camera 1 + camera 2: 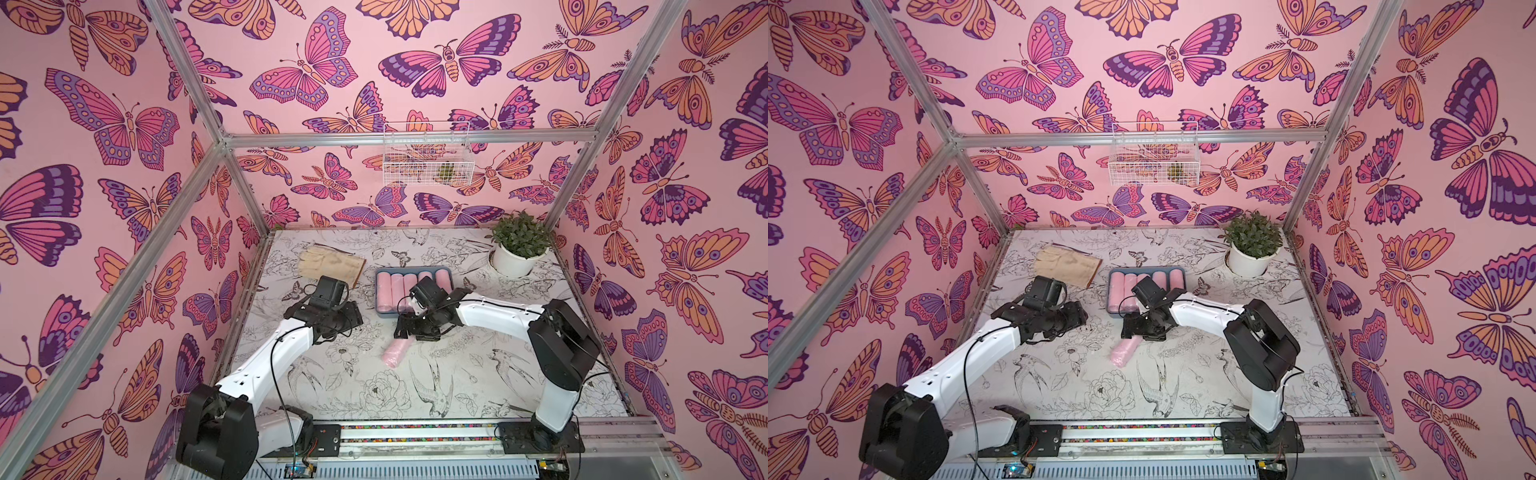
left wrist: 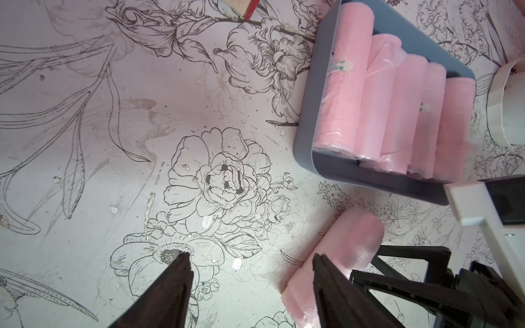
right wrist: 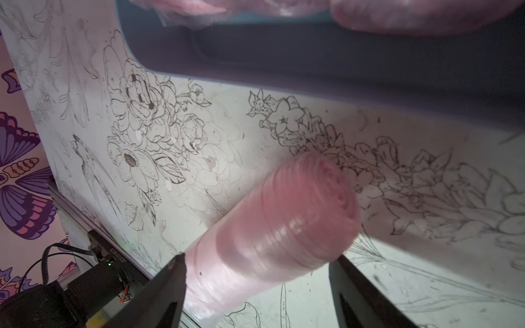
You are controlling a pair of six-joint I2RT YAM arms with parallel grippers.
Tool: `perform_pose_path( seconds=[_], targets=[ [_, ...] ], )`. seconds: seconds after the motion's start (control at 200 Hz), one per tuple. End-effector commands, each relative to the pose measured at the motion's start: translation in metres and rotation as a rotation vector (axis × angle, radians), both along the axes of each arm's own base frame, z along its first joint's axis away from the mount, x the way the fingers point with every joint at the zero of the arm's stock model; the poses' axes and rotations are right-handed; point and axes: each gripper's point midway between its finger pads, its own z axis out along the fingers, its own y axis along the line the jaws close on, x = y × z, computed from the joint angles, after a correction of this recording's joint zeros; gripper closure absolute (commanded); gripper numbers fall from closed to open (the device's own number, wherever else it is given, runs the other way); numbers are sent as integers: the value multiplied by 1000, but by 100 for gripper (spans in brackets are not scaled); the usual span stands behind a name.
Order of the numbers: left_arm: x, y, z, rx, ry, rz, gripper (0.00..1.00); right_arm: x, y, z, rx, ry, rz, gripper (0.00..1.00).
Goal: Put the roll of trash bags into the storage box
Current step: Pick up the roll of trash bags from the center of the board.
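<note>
Now, poised to grasp
Jaws of the right gripper (image 3: 258,258) spread, flanking the roll of trash bags (image 3: 278,221) (seemingly untouched) for a pinch; storage box (image 3: 284,56) just ahead.

The floral bench (image 1: 332,374) bears a storage box (image 1: 377,291) mid-bench, a roll of trash bags (image 1: 397,353) beside it, a tan glove (image 1: 328,266) far-left, and a potted plant (image 1: 513,259) in the far-right corner.
</note>
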Motion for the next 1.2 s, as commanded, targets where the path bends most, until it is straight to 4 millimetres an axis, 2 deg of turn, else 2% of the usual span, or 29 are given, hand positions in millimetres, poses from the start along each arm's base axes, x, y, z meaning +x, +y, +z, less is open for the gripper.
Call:
perform_pose_path(
  seconds=[0.0,0.285,0.421,0.531,0.896,1.192],
  targets=[
    [-7,4,-5,-2,17,9,29,-3,2,-4,-33,19,11,18],
    [-9,3,-9,-5,30,8,29,-14,18,-14,-99,25,119,20],
    [-9,2,-10,-7,36,8,29,-19,18,-17,-153,11,175,23],
    [-9,2,-11,-8,40,7,29,-19,10,-18,-212,-14,224,26],
    [-5,1,-10,-11,44,9,28,-10,-38,-18,-473,-104,397,27],
    [-3,0,-9,-13,45,6,28,-17,-21,-14,-378,-82,420,27]
  ],
)
